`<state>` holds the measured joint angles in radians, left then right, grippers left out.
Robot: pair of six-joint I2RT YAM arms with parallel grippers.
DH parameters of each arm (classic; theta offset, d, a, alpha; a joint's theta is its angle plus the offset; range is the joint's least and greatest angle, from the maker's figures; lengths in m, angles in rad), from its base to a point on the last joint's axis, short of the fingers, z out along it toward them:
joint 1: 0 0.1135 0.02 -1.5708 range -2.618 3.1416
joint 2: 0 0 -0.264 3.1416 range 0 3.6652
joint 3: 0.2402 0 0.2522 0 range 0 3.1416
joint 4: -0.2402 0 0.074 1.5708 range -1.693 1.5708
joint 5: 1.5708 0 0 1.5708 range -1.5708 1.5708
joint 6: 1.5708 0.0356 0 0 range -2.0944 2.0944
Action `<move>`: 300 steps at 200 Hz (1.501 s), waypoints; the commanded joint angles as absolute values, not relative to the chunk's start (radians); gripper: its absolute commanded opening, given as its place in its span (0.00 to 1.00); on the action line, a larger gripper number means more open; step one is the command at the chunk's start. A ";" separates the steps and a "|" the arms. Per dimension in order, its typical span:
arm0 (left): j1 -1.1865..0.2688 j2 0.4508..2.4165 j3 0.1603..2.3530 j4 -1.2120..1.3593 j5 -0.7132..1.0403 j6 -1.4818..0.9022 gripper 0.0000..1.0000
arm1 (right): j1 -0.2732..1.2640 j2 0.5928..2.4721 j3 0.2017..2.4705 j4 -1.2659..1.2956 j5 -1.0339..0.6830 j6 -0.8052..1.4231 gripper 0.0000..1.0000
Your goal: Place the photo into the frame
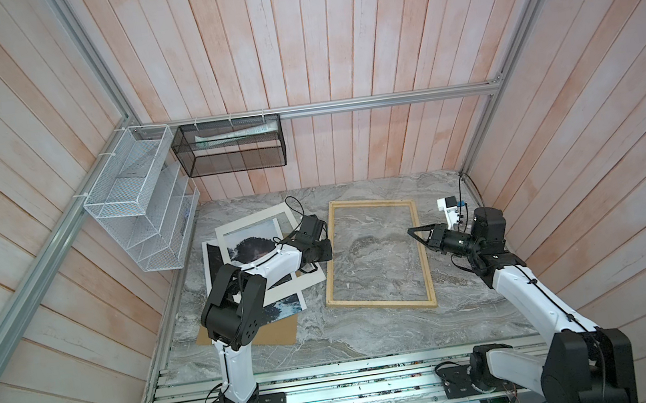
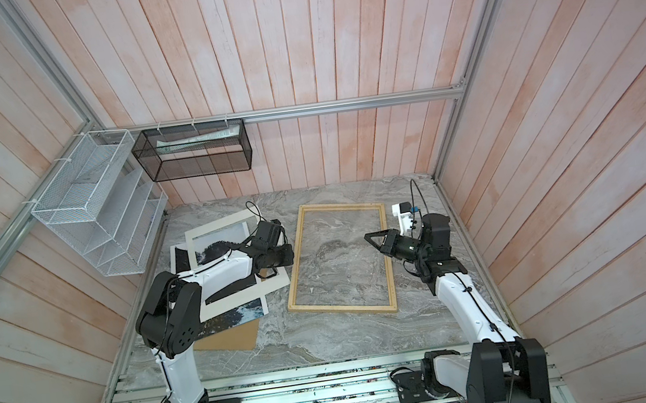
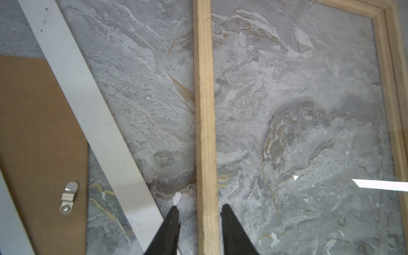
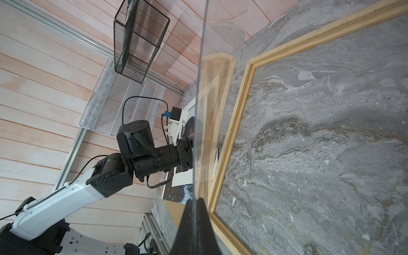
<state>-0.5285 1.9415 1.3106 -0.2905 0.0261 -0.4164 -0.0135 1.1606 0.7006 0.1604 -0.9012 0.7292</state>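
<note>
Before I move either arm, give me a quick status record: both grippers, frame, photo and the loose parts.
left gripper: open, jaws either side of the frame's long rail nearest the stack, not clamped
right gripper: shut on the clear pane, at the frame's opposite long rail
frame: flat on the marble table, no print in it
photo: in the stack left of the frame, under the white mat, over the brown backing board
task state: photo not yet in frame
</note>
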 commanded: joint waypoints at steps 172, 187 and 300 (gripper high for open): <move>-0.546 1.933 1.290 -0.252 0.047 -0.445 0.34 | -0.006 1.226 0.678 0.227 -0.933 0.755 0.00; -0.548 1.937 1.290 -0.251 0.049 -0.447 0.34 | -0.008 1.226 0.680 0.235 -0.937 0.768 0.00; -0.554 1.942 1.289 -0.240 0.063 -0.450 0.34 | -0.006 1.201 0.721 0.195 -0.930 0.763 0.00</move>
